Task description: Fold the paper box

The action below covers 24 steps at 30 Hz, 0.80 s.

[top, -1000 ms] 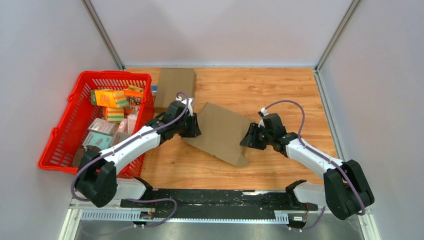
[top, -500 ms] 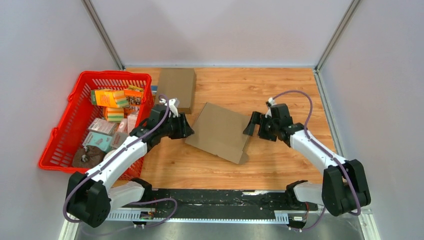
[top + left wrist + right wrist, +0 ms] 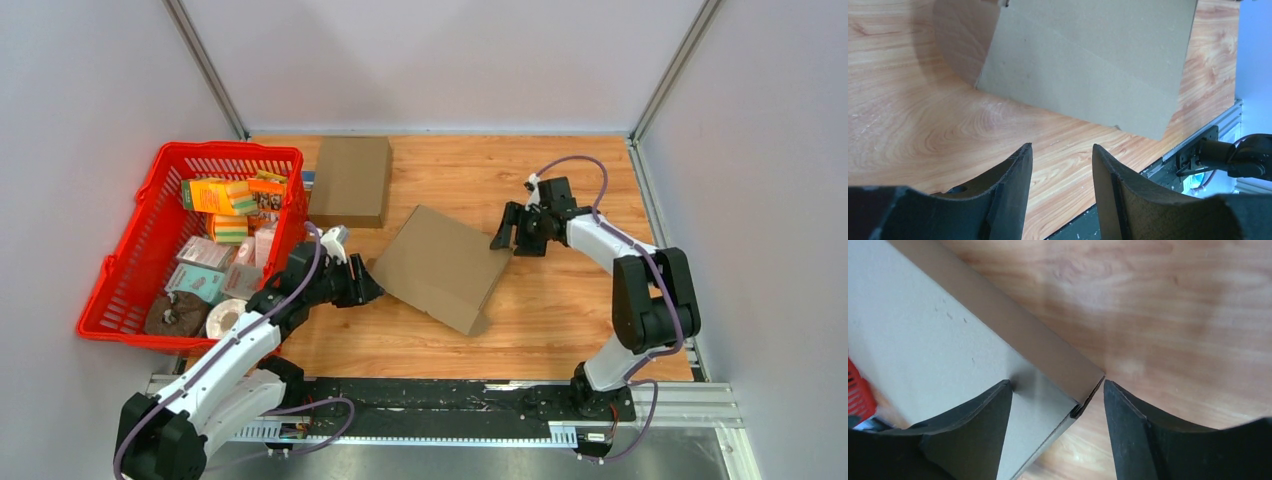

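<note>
On the table (image 3: 560,320) the box (image 3: 440,265) lies in the middle, with the left gripper (image 3: 374,288) just beside its left corner, the right gripper (image 3: 500,240) astride its right corner, the basket (image 3: 230,147) far left, and a carton (image 3: 350,180) behind, beside the basket.

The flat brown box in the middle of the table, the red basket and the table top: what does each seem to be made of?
Flat brown box: cardboard, probably; matte brown, with a straight crease and a thin edge.
Red basket: likely moulded plastic; slightly glossy open lattice walls.
Table top: wood or a wood-look laminate; the grain shows, but which one is unclear.
</note>
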{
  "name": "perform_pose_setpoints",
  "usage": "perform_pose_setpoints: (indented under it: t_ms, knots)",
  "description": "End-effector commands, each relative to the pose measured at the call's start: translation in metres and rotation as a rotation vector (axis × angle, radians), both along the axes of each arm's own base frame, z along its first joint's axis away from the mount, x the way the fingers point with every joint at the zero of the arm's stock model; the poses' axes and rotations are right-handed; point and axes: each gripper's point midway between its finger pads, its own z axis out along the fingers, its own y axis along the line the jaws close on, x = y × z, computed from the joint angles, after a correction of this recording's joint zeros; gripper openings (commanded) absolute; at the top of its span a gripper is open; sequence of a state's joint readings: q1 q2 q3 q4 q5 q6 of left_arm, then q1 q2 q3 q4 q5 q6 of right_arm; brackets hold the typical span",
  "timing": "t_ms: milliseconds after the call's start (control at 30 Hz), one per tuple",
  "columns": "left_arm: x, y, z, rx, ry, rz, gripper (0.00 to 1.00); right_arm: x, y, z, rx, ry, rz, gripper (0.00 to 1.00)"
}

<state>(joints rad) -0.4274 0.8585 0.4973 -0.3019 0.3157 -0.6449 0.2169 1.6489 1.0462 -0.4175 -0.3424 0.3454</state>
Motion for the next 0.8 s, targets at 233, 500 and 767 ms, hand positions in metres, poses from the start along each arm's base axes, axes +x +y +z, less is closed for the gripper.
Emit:
perform_pose_setpoints:
  t_ms: [233,500,767]
  knots:
    - [0.019,-0.012,0.031,-0.027,-0.057,-0.025,0.56,-0.046,-0.006,0.025,0.122,-0.037,-0.011,1.0]
    - [0.034,-0.011,0.045,-0.008,-0.093,0.001,0.56,-0.075,0.009,0.017,0.258,0.004,-0.022,0.99]
    - [0.068,-0.01,0.054,0.063,-0.065,-0.035,0.56,-0.075,0.017,0.009,0.327,-0.035,-0.022,0.7]
